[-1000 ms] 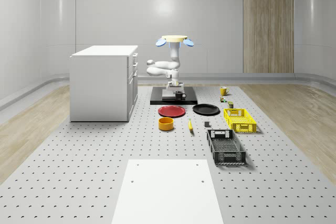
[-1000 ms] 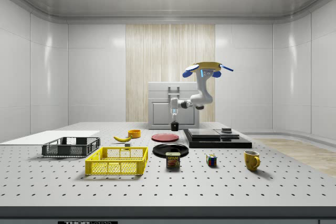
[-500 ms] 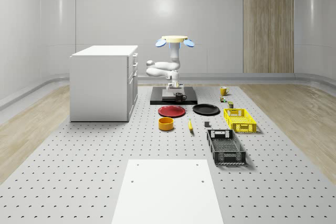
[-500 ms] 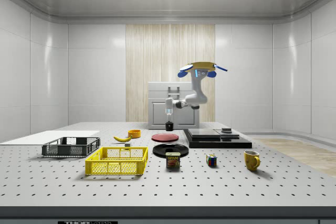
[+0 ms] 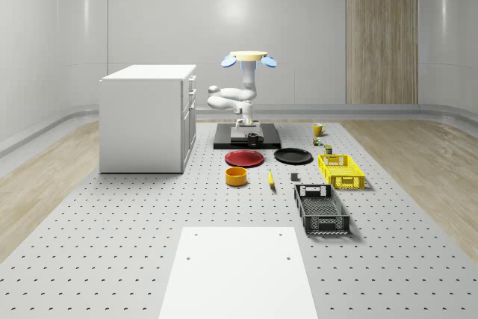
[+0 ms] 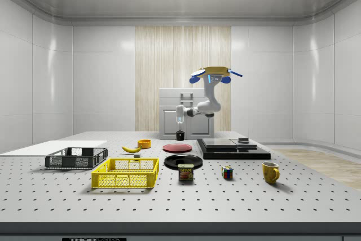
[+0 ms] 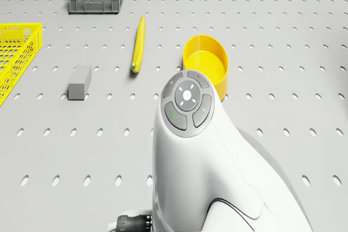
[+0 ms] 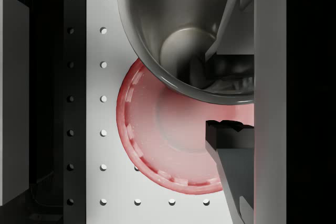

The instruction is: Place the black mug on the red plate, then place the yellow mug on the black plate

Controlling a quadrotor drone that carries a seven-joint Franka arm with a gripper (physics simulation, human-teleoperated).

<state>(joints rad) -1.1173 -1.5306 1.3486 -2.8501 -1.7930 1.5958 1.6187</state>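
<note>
I have the drone [image 6: 211,73] hovering above the counter [image 5: 112,244], and my claw [image 6: 180,130] is clamped on the black mug [image 6: 180,135], held in the air over the red plate [image 8: 173,145]. The yellow mug [image 6: 271,171] stands on the counter near its edge, well apart from the black plate [image 6: 183,161].

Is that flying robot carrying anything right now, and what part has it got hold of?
Yes: the black mug, pinched by its rim wall, one of the fingers inside and one outside, above the red plate.
</note>
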